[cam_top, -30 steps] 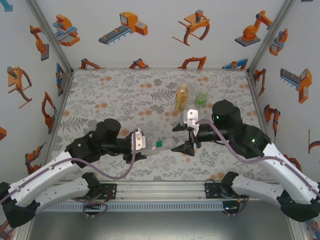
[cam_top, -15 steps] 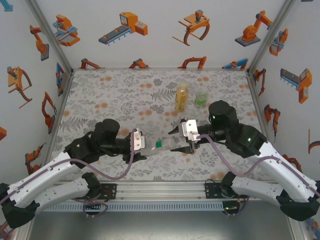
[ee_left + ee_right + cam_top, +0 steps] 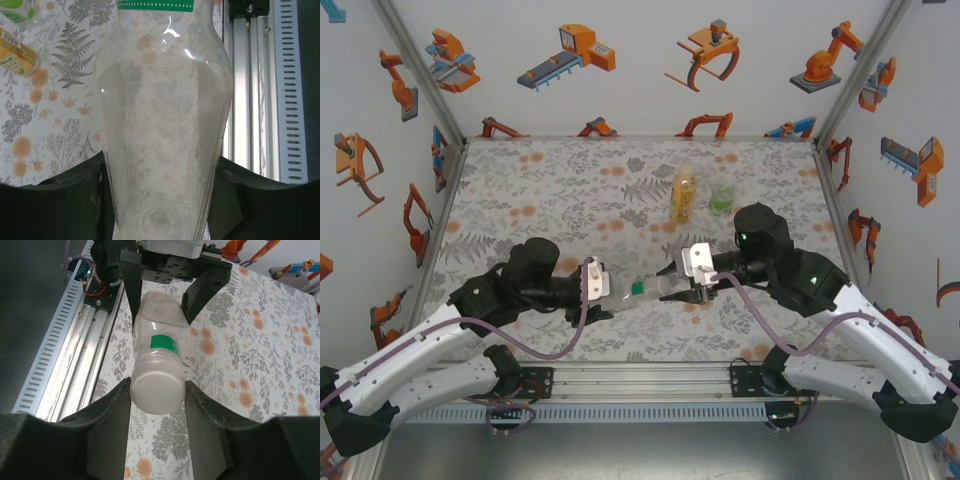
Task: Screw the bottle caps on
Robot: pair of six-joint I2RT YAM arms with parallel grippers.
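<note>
Left gripper point(image 3: 608, 292) pinches one end of the clear bottle point(image 3: 658, 290), held tilted over the near side of the floral table point(image 3: 540, 190). Right gripper point(image 3: 683, 288) brackets the green-banded far end, and has closed on it. Good practice here looks to be squaring both grips on one axis before any twisting.

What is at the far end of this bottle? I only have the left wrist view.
Observer: The right gripper. Its jaws flank the bottle's round far end, close against both sides.
Operator: And the green strip at my top edge?
Observer: It's a small green patch on the bottle's side, short of that end.
Operator: The other two bottles are cut off for me.
Observer: The amber bottle and green bottle stand side by side, farther back than the right gripper.
</note>
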